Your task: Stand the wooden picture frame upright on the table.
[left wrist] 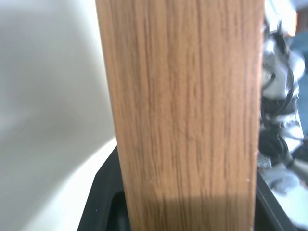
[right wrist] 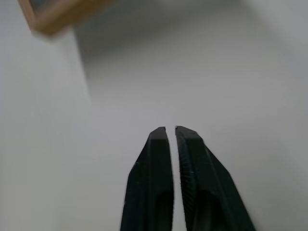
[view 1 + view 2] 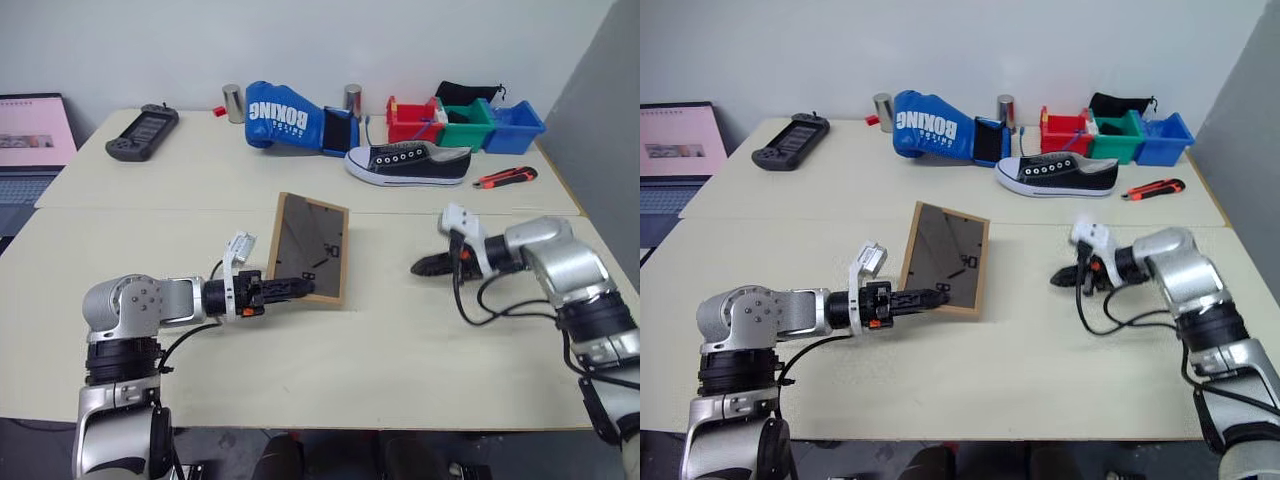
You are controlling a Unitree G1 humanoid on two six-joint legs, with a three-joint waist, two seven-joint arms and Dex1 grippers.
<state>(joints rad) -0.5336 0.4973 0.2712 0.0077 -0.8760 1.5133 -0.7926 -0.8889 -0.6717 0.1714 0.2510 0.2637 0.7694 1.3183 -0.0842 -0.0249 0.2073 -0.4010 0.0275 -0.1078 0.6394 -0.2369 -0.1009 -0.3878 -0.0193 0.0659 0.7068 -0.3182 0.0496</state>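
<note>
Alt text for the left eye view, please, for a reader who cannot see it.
The wooden picture frame stands tilted on the table, dark back toward the camera, with the left gripper clamped on its left edge. The right gripper hovers apart to the right. A blue boxing glove and black sneaker lie behind.

Plain white wall [image 3: 400, 40] behind

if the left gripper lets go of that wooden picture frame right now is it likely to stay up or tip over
Probably prone to tipping: the wooden picture frame stands tall on one thin edge on the table, leaning slightly. It looks rigid, so it should fall flat rather than bend. The left gripper is gripping its edge, likely steadying it.
</note>
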